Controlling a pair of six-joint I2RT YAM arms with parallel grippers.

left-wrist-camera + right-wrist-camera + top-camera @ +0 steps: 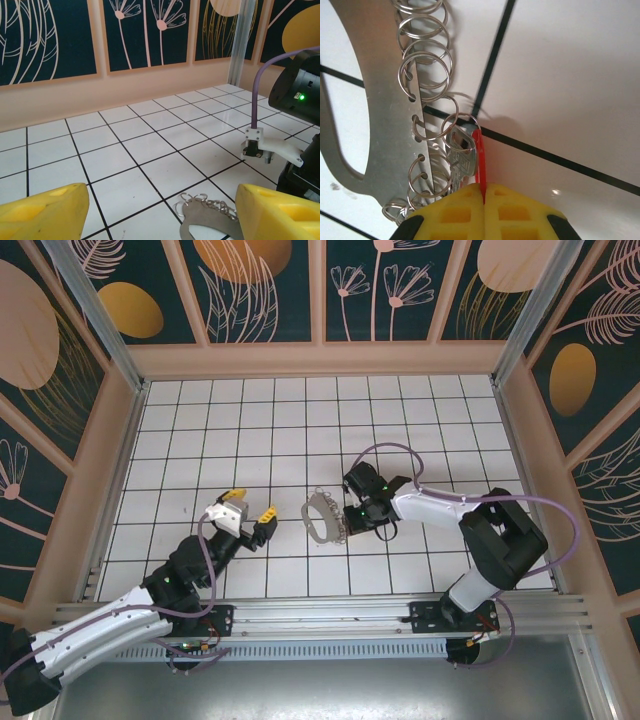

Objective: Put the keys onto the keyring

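right gripper [484, 192] pinched small red-headed silver key [464, 161] at a split ring [455, 114] on flat grey metal keyring [380, 100]; left gripper [250, 504] sat spread. Step needed key kept edge-on, fed slowly

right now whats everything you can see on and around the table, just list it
key: one, silver with a red head, pinched in the right gripper, against a split ring; threaded or not, cannot tell
keyring: one, flat silver metal plate, lying on the tiles between the grippers
split rings: several, silver, in a row along the plate's edge
table: one, white tiles with black lines
walls: dark panels with pale flower drawings, tan frames, around the table
cables: purple, one looping along each arm
left gripper: yellow fingers, open, left of the keyring
right gripper: yellow fingers, shut on the key
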